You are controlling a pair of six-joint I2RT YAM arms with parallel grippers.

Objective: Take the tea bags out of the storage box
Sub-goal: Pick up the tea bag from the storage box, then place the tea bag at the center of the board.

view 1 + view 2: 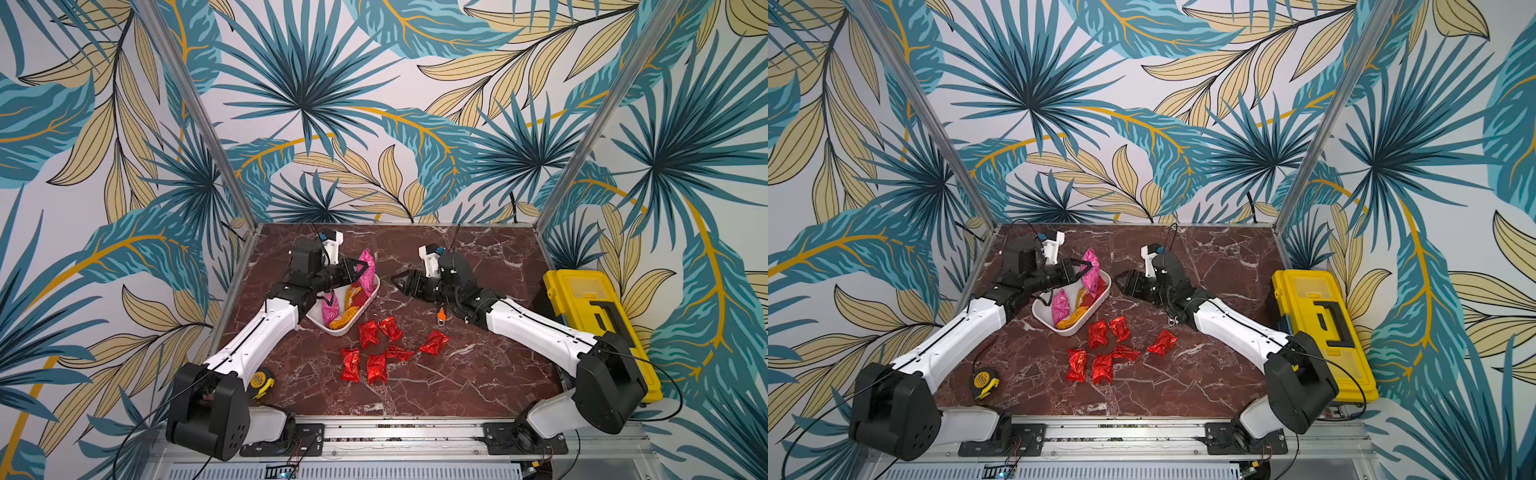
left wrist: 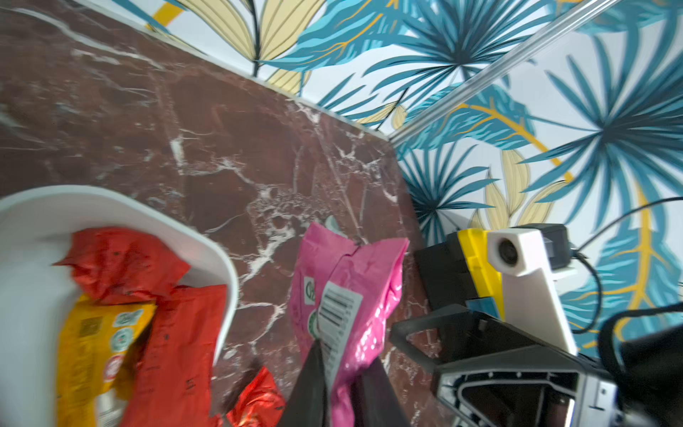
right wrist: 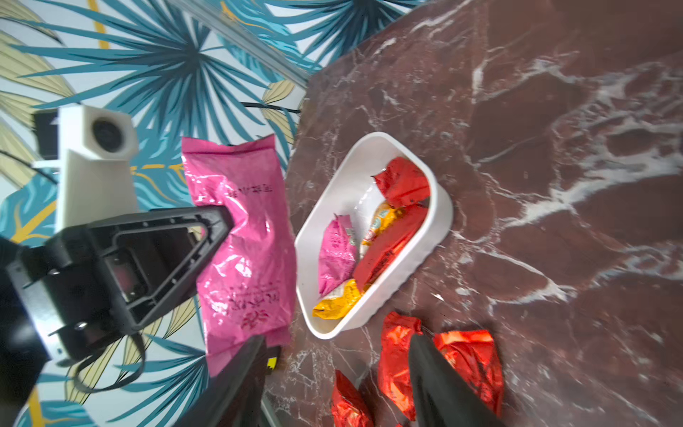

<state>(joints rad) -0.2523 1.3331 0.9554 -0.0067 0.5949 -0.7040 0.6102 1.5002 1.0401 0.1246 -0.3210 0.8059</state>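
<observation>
The left fingers clench a pink tea bag aloft by the storage box. The right fingers gape empty nearby.

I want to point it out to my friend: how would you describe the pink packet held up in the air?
Find the red-brown marble table, then the white tub of foil packets on it. By the tub's far end, the left pincer pinches a shiny pink packet clear of the table. The other pink packet lies inside the tub; only this one hangs in the air.
</observation>
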